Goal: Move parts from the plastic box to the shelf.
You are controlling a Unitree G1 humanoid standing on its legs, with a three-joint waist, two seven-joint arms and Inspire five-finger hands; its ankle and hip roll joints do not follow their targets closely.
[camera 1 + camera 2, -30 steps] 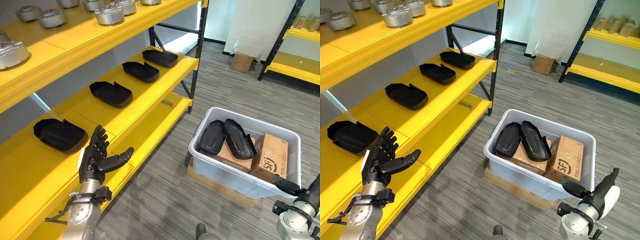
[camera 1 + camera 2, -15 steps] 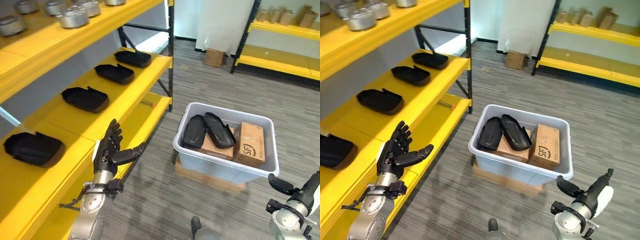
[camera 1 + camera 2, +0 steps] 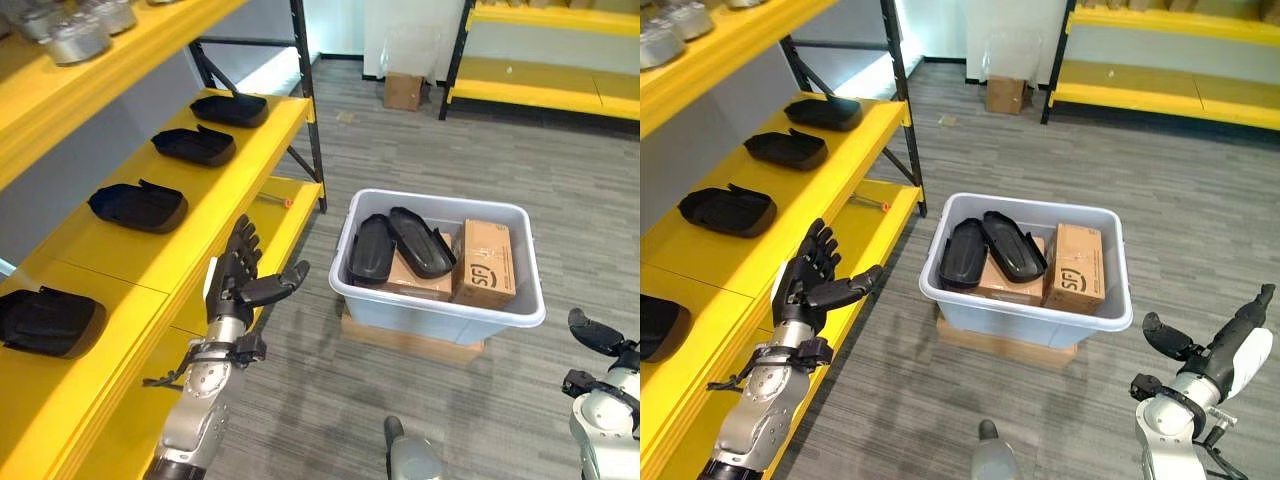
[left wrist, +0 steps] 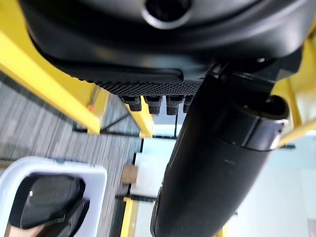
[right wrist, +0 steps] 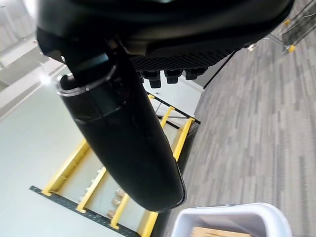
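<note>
The plastic box (image 3: 436, 308) stands on the grey floor (image 3: 560, 200) on a flat piece of cardboard (image 3: 400, 338), just beside the yellow shelf (image 3: 190, 215) that runs along the robot's left. Inside it, two black moulded parts (image 3: 405, 243) lean side by side on a low cardboard carton (image 3: 420, 285), and an upright cardboard carton (image 3: 484, 262) fills the box's right end.

The left hand (image 3: 238, 283) is raised in the air in front of the shelf's edge, between the shelf and the box, with its fingers spread straight and its thumb stretched out toward the box. It holds nothing and touches nothing; the parts in the box lie to its right, apart from it. In the left wrist view the straight thumb (image 4: 217, 163) reaches out with the box's white corner beyond it.

The right hand (image 3: 1167, 338) shows low at the right, raised in the air and well apart from the box, to the right of it. Its thumb (image 5: 123, 133) extends straight in the right wrist view and nothing is in its grasp.

On the middle level of the shelf four more black parts (image 3: 138, 205) lie in a row, spaced apart. Silver metal discs (image 3: 78, 32) sit on the top level. A second yellow rack (image 3: 545, 85) stands across the room, with a small cardboard box (image 3: 403, 90) on the floor before it.
</note>
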